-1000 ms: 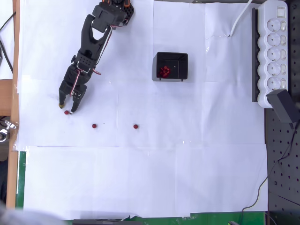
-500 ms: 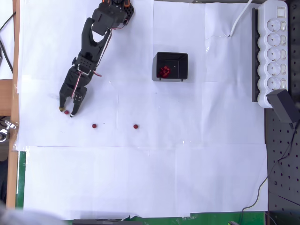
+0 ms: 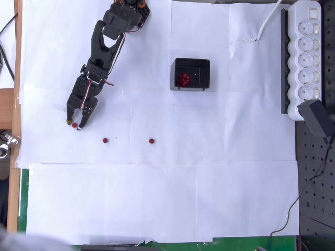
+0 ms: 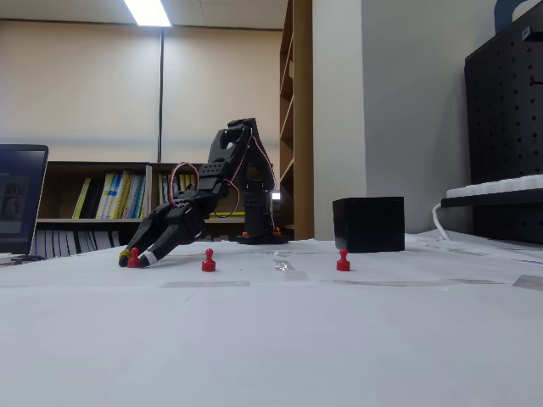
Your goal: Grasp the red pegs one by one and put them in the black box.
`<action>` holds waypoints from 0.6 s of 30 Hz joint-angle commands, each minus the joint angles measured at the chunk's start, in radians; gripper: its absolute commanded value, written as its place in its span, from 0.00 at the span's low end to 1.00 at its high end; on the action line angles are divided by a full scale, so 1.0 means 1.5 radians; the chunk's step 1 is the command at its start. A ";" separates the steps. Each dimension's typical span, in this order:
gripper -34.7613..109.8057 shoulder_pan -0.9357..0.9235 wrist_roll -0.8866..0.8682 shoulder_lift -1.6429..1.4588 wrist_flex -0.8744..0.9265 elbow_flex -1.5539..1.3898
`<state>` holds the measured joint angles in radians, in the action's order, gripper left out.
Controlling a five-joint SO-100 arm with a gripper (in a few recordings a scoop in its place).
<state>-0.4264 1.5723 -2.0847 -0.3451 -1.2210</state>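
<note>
Our black arm (image 3: 102, 44) reaches down-left across the overhead view, stretched low and sloping to the table in the fixed view. Our gripper (image 3: 74, 125) (image 4: 134, 257) points downward at the surface, fingers parted narrowly, tips at table level.

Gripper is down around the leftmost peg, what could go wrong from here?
The black two-finger gripper straddles a tiny red peg with its tips at the white paper-covered table; closing off-centre might knock the peg over or squirt it out. The carry to the small black plastic box is long, so a weak pinch may drop it.
</note>
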 commanded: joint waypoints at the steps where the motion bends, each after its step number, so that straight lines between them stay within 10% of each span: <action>1: 0.29 0.004 0.009 -0.015 -0.006 -0.011; 11: 0.24 -0.002 -0.003 0.019 0.081 -0.011; 18: 0.24 0.013 0.062 0.260 0.431 0.008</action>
<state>-0.4234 1.6091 -1.9021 0.0061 -1.2057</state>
